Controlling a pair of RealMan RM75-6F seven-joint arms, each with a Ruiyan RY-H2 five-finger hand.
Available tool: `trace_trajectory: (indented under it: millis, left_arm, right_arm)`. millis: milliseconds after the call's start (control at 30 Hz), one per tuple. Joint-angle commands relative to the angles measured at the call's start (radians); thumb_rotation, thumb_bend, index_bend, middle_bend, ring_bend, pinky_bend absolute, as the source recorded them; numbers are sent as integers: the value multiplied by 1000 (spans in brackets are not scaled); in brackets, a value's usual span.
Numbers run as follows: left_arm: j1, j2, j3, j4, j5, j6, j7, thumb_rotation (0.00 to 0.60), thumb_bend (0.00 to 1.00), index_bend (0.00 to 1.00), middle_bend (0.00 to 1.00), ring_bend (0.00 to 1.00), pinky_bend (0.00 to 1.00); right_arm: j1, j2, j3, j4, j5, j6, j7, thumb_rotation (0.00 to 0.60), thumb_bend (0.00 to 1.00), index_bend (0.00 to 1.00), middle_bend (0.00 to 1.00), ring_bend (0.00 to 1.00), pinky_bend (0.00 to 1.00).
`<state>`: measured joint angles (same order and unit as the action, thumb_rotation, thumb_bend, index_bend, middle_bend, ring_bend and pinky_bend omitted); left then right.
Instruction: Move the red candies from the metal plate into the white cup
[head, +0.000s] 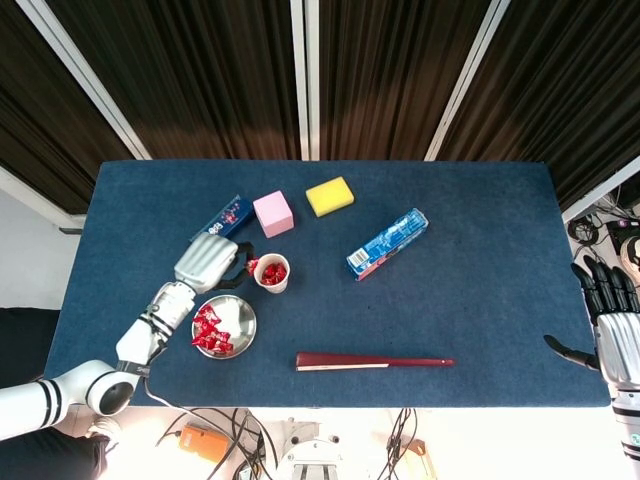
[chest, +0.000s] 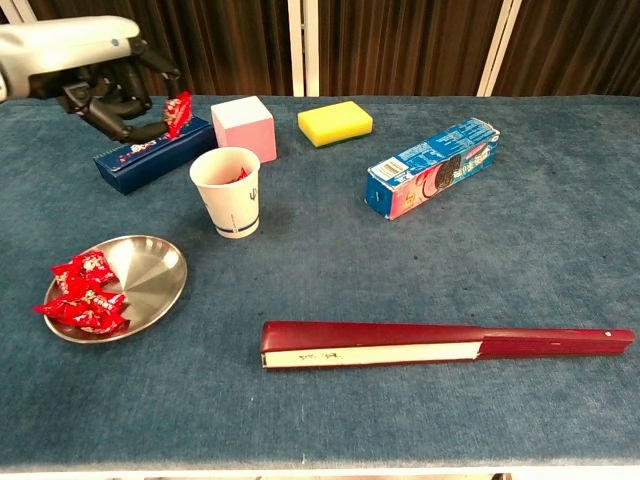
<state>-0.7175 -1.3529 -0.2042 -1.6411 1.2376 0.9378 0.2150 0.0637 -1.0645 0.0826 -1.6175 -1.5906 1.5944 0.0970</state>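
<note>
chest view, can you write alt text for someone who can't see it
The robot's left hand, raised at the upper left, pinches a red candy above and left of a white cup on a blue table. A metal plate with more red candies sits front left. Behind lie a dark blue box, pink cube, yellow sponge and cookie box; a closed red fan lies in front.

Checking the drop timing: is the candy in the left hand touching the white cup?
Apart. The chest view shows the candy in the left hand above the white cup.

dark curtains (head: 200, 70), white frames (head: 300, 75), blue table (head: 480, 300)
</note>
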Motion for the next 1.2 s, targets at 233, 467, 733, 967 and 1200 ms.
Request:
trace_trajectory:
  millis: [233, 467, 733, 967, 1200]
  left_arm:
    - [-111, -95, -29, 44, -177, -69, 161, 600, 376, 526, 923, 828, 702]
    - [-124, -95, -10, 35, -243, -46, 224, 600, 298, 458, 923, 827, 702]
    - [-112, -79, 0, 11, -233, -5, 204, 600, 215, 348, 923, 826, 702]
    - [-5, 28, 26, -98, -97, 140, 100, 600, 214, 353, 923, 827, 702]
    - [137, 107, 140, -120, 46, 262, 18, 600, 227, 403, 922, 826, 702]
  right_arm:
    - [1, -1, 3, 12, 11, -6, 12, 600, 120, 0, 0, 0, 0]
    - [3, -5, 4, 22, 14, -10, 21, 600, 120, 0, 0, 0, 0]
    - [5, -9, 4, 25, 9, -8, 20, 600, 120, 0, 0, 0, 0]
    - [8, -3, 8, 19, -2, 2, 16, 600, 120, 0, 0, 0, 0]
    - [10, -2, 9, 20, -7, 6, 22, 600, 120, 0, 0, 0, 0]
